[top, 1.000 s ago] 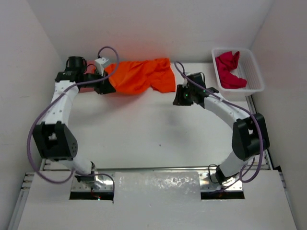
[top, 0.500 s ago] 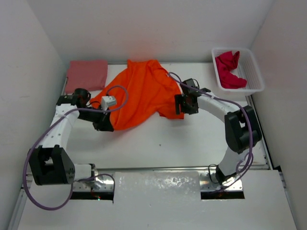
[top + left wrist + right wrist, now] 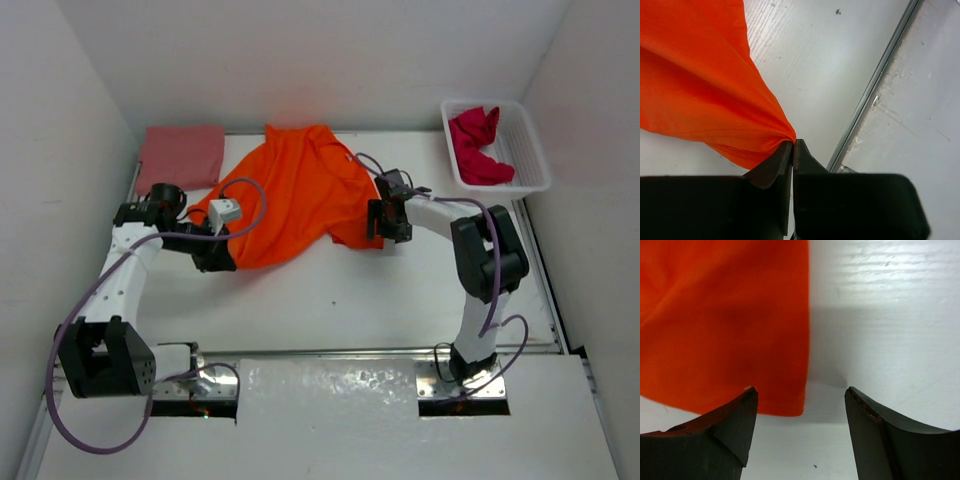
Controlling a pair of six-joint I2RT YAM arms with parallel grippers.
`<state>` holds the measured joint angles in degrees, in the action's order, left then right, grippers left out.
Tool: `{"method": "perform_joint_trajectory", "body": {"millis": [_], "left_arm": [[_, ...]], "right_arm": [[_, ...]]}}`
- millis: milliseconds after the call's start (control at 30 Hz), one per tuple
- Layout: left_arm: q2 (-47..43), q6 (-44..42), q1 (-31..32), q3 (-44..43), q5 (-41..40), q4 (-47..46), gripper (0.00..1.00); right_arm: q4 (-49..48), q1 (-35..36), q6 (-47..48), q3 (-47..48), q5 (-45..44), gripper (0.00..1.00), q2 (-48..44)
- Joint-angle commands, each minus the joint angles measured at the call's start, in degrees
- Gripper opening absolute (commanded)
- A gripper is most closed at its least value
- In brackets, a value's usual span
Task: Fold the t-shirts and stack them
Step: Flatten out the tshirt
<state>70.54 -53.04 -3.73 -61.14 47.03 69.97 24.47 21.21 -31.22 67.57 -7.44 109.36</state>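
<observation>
The orange t-shirt [image 3: 290, 195] lies spread across the back middle of the table. My left gripper [image 3: 222, 262] is shut on its near-left corner, and the left wrist view shows the cloth [image 3: 705, 90] pinched at the fingertips [image 3: 793, 142]. My right gripper [image 3: 378, 224] stands open at the shirt's near-right corner. In the right wrist view that corner [image 3: 740, 325] lies flat on the table between and beyond the parted jaws [image 3: 800, 391], gripped by neither. The salmon-pink t-shirt [image 3: 183, 155] lies folded at the back left. Crumpled in the white basket [image 3: 532, 150] is the crimson t-shirt [image 3: 478, 145].
White walls close in the table on the left, back and right. A metal rail [image 3: 880, 85] runs along the table's left edge, close to my left gripper. The basket stands at the back right corner.
Both arms pulled the orange t-shirt from a bunch at the back toward the front and spread it out. The right gripper opened and let go of its corner. The pink t-shirt came into view.
</observation>
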Motion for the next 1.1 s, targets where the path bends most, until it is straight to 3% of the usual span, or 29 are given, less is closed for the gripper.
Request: {"method": "perform_joint_trajectory", "body": {"millis": [0,133,233,267,367,433,600,733,933,1067], "left_arm": [[-1.8,-0.1,0.0,-0.7,2.0,-1.2,0.0],[-1.8,0.7,0.0,-0.3,2.1,-2.0,0.0],[-1.7,1.1,0.1,-0.3,1.9,-2.6,0.0],[-1.7,1.3,-0.1,-0.3,1.6,-3.0,0.0],[-1.6,2.1,0.0,-0.6,0.6,-4.2,0.0],[-1.6,2.8,0.0,-1.2,-0.6,-5.1,0.0],[-1.5,6.1,-0.2,-1.3,-4.4,-7.9,0.0],[-1.3,5.8,-0.2,-1.3,-4.9,-8.0,0.0],[-0.4,5.4,1.1,2.2,-3.5,-12.3,0.0],[1.3,6.5,2.2,4.2,-2.2,-14.4,0.0]], "right_arm": [[-3.9,-0.8,-2.5,2.3,1.3,0.68,1.5],[-4.5,-0.6,-4.4,2.5,2.4,0.64,5.5],[-3.5,-0.6,-5.2,1.1,4.0,0.37,8.8],[-4.7,-0.6,-6.5,-1.6,7.1,0.23,9.5],[-10.2,-0.6,-9.5,-6.1,10.9,0.0,7.6],[-13.7,-0.7,-10.0,-10.3,12.7,0.0,4.8],[-22.3,-5.2,-12.0,-23.8,16.2,0.0,-13.9],[-12.9,-5.9,-4.6,-29.3,19.6,0.0,-26.8],[-2.8,-4.4,-4.0,-45.8,18.6,0.0,-45.0],[-0.3,-4.4,-2.5,-48.0,12.8,0.0,-46.7]]}}
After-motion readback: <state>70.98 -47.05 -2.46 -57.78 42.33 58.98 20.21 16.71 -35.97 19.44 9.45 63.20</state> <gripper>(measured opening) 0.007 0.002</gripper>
